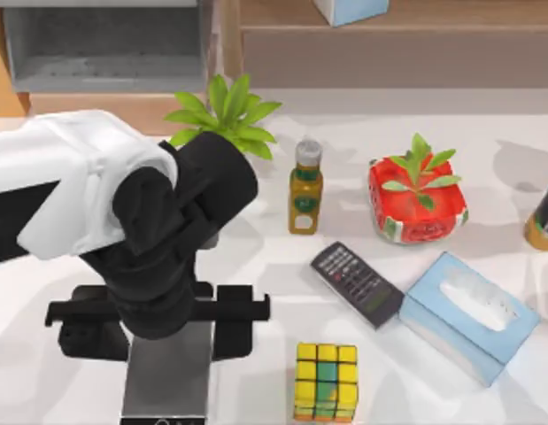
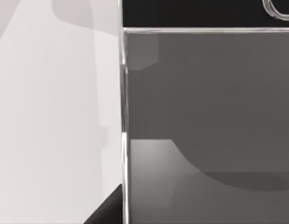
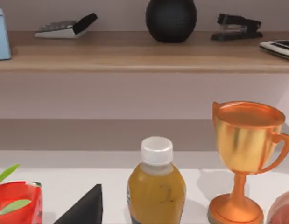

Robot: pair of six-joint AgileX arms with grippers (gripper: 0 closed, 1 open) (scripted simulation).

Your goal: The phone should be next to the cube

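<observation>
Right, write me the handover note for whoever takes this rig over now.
Left arm: low over the table's left side, gripping the grey phone.
Right arm: parked, its wrist camera facing the shelf, a yellow bottle and a copper trophy.
Remote: flat on the table, between the olive bottle and the tissue box, untouched.
Cube: near the front edge, below the remote with a gap.
Done: phone grasped.
Left: set the held phone down beside the cube.

Cut off at the edges

Bottle (image 1: 544, 217) at three o'clock is clipped (label unreadable); the left arm (image 1: 105, 221) leaves its gripper's jaws in view.
</observation>
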